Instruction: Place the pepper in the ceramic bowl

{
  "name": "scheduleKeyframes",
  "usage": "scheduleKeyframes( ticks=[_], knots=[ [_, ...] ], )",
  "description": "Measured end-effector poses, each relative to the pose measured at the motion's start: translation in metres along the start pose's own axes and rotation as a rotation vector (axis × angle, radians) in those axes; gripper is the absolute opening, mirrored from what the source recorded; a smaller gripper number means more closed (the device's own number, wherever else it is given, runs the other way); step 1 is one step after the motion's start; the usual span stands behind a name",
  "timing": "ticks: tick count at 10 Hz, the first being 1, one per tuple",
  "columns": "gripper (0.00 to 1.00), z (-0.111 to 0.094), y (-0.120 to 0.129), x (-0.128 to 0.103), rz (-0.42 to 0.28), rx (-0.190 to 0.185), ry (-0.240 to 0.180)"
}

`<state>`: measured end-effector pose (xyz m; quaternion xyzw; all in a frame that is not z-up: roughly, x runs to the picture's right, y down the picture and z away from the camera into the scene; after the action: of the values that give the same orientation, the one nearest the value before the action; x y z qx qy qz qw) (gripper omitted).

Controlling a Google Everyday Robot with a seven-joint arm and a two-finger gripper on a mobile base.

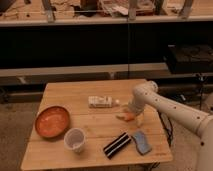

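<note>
The small orange pepper [126, 117] lies on the wooden table [75, 95], right of centre. My gripper [134, 114] hangs at the end of the white arm directly over the pepper's right end, down at table level. The wide orange-red ceramic bowl [52, 121] sits near the table's left edge, far from the gripper, and looks empty.
A white bottle lies at the table's centre, just left of the gripper. A translucent white cup [75, 139] stands near the front, right of the bowl. A black striped object [116, 145] and a blue object [141, 141] lie at the front right. Dark shelving stands behind.
</note>
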<state>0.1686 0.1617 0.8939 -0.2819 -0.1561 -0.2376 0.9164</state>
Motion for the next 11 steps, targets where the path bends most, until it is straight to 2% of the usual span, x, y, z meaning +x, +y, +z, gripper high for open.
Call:
scheduleKeyframes(
  ticks=[1,7,8,11],
  knots=[
    [0.75,0.0008,0.0004,-0.0001,-0.001,-0.001,-0.001],
    [0.16,-0.0009,0.0001,-0.0011,-0.013,-0.013,0.001],
    [0.10,-0.0027,0.0000,-0.0007,-0.014,-0.013,0.002],
    [0.08,-0.0033,-0.0012,-0.0025,-0.022,-0.019,0.004]
  ],
)
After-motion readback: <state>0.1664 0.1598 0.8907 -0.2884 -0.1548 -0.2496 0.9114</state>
